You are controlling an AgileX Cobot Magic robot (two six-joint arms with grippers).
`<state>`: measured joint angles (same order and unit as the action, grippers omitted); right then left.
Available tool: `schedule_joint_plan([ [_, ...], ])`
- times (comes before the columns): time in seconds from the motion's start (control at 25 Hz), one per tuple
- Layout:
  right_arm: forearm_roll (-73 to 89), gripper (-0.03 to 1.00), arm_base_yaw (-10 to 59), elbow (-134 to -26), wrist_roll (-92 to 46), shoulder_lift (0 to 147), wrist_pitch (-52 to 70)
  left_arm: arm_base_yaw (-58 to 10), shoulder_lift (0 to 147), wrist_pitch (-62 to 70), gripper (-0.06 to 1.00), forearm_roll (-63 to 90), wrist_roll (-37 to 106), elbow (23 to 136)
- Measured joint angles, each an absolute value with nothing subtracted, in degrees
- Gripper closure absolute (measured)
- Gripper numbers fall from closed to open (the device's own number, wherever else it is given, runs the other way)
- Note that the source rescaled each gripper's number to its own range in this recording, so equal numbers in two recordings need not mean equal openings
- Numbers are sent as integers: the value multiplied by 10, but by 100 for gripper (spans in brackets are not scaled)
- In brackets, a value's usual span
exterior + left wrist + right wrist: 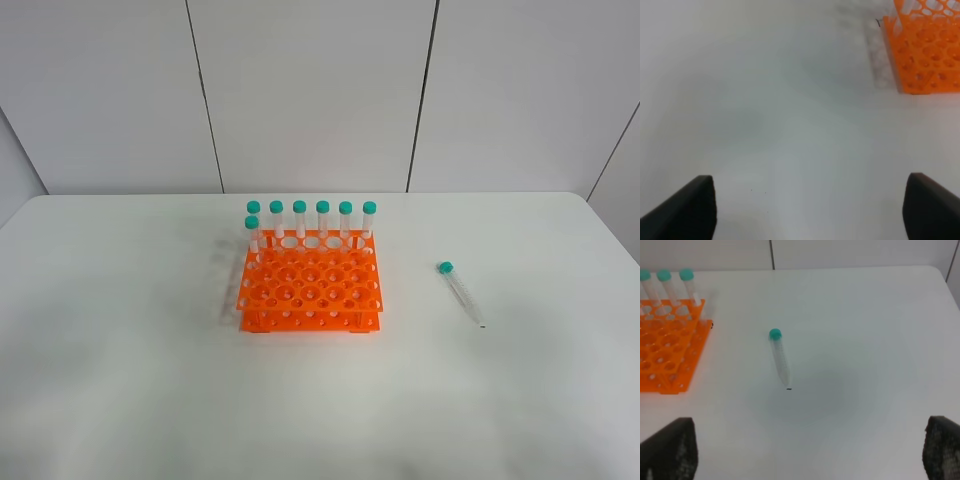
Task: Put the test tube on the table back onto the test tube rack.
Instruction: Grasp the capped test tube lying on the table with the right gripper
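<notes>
The test tube (461,293) lies flat on the white table (120,350), to the right of the orange test tube rack (310,285), teal cap pointing away. It also shows in the right wrist view (780,357), with the rack's edge (665,350) beside it. My right gripper (810,452) is open and empty, its fingertips (670,450) wide apart, well short of the tube. My left gripper (810,210) is open and empty over bare table, the rack's corner (925,50) ahead of it. Neither gripper shows in the exterior view.
Several identical teal-capped tubes (311,218) stand upright along the rack's back row, with one more (252,232) in the second row at the left. A white panelled wall (310,90) stands behind the table.
</notes>
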<state>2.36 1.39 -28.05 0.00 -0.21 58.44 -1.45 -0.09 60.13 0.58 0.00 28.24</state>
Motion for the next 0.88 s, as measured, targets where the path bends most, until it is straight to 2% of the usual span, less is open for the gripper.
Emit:
schedule_joint_plan([
  [0.48,17,-3,14,-294,0,23,586,-14,-1,601,4,6,0,282],
  [0.6,15,-3,14,-325,0,108,585,-14,-1,601,4,6,0,282],
  [0.88,15,-3,14,-424,0,416,578,-14,-1,601,4,6,0,282],
])
